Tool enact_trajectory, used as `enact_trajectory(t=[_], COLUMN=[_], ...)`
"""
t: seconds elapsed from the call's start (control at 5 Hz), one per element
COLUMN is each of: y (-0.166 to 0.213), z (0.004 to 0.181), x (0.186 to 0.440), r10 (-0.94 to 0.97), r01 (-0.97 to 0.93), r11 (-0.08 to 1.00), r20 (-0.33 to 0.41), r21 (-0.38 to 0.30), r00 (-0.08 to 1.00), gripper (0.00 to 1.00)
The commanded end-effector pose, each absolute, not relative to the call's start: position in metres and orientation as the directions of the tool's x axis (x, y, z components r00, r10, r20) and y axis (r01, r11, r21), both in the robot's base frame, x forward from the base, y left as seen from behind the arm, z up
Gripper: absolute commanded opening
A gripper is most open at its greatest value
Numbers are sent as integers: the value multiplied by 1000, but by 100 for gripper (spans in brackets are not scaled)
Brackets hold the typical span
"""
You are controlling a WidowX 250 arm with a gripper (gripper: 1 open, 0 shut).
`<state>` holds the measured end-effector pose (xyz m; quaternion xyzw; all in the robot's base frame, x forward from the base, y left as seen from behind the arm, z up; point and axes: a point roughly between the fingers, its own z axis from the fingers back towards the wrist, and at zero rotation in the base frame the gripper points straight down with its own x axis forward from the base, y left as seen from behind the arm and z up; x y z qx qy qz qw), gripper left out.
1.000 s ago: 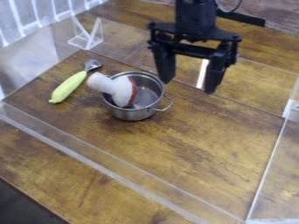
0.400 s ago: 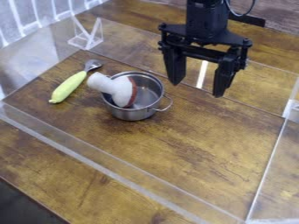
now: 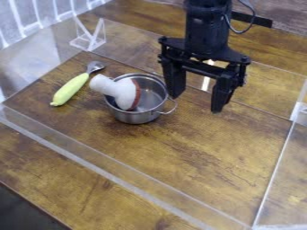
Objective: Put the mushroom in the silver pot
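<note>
claw: black fingers spread wide, empty, pointing down just right of the silver pot | mushroom: plump white stem propped on the pot's left rim, reddish-brown cap inside, likely only half in | pot: shiny round metal, reddish inside | table: dark wood grain

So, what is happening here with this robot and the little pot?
A single robot arm works over a wooden table. Its gripper is open, pointing down, and holds nothing; it hangs just to the right of the silver pot. The mushroom lies tilted on the pot's left rim, its white stem sticking out and its cap inside. A metal utensil with a yellow-green handle lies on the table to the left of the pot.
</note>
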<state>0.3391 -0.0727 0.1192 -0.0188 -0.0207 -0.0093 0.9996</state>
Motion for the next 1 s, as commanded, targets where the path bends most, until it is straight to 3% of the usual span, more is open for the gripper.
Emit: enact_trajectory(t=[0.0,0.6,0.8], y=[-66,-67,-63], z=[140,138,129], x=[343,349,348], r10=[-17,-14,-16], r01=[22,17,19], r11=[999,999,999], r20=[102,69,64], r21=[-46,-40,-39], r00=[995,997,998], gripper=[100,100,100])
